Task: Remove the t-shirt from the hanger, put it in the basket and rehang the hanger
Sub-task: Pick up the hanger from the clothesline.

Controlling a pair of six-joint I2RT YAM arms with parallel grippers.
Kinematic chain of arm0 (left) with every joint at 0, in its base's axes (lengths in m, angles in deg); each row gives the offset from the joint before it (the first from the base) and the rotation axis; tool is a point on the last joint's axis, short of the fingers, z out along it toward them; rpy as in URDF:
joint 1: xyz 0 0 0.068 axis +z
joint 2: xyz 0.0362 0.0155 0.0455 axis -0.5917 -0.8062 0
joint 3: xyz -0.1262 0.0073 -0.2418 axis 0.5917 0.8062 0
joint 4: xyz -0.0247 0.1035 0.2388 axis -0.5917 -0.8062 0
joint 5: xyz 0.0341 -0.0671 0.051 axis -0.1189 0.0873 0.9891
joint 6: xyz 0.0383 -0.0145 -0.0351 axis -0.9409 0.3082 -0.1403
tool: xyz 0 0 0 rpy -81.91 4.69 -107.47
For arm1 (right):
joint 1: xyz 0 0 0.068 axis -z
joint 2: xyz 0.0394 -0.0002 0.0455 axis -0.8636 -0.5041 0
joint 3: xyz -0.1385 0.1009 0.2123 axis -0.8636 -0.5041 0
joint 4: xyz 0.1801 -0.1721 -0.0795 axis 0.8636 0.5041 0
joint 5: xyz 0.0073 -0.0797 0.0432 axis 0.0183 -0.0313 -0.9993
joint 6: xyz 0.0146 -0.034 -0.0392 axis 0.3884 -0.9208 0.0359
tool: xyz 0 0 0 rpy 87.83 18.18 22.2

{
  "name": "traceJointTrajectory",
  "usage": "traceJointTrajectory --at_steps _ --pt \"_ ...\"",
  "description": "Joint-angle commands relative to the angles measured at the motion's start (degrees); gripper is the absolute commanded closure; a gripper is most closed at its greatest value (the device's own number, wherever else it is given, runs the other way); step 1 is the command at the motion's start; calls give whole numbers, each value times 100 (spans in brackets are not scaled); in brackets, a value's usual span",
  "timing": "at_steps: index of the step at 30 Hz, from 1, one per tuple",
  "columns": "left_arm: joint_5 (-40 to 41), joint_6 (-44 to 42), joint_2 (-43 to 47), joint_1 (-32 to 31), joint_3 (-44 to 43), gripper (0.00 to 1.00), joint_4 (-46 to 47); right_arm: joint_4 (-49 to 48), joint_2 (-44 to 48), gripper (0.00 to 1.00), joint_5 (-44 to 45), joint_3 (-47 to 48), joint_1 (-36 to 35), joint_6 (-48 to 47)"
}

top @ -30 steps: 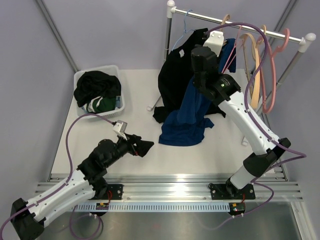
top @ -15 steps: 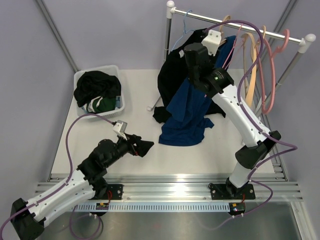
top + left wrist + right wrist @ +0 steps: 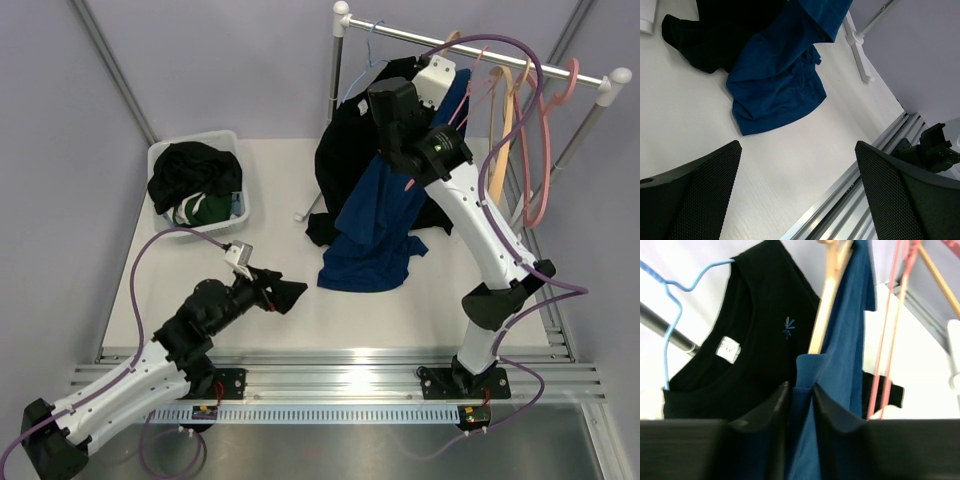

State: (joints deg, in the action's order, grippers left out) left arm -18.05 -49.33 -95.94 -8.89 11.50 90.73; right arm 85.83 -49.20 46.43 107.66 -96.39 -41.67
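White table (image 3: 200, 290), lavender walls, garment rail (image 3: 480, 50) at the far right. Basket (image 3: 246, 205) of dark clothes at the far left.

Blue t-shirt (image 3: 380, 225): upper part hung on the wooden hanger (image 3: 827, 295) on the rail, lower part trailed down and pooled on the table. Black t-shirt (image 3: 345, 160) hung just beside it on a blue wire hanger (image 3: 670, 305).

Right gripper (image 3: 799, 390): raised to the rail, jaws drawn close together with a folded edge of the blue t-shirt between them, just below the hanger's arm. Read as a pinch on the cloth.

Left gripper (image 3: 796, 150): jaws spread fully wide, nothing in them, low over bare table near the front, well apart from the shirt.

Progress, as judged: grip taken, removal not done. Shirt's shoulder was not yet off the hanger. Left to do: draw the cloth down and clear of the hanger arm, then let the shirt drop free.
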Motion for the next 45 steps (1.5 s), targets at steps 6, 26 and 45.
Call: traceJointTrajectory --at_steps 6,26,45 --pt "71 19 168 -19 93 1 238 654 -328 81 401 419 54 327" --pt "106 10 308 -27 119 1 142 260 -180 100 401 472 54 -630" --pt "89 63 352 -27 -100 1 -60 -2370 2422 100 -1567 -1892 63 -2636"
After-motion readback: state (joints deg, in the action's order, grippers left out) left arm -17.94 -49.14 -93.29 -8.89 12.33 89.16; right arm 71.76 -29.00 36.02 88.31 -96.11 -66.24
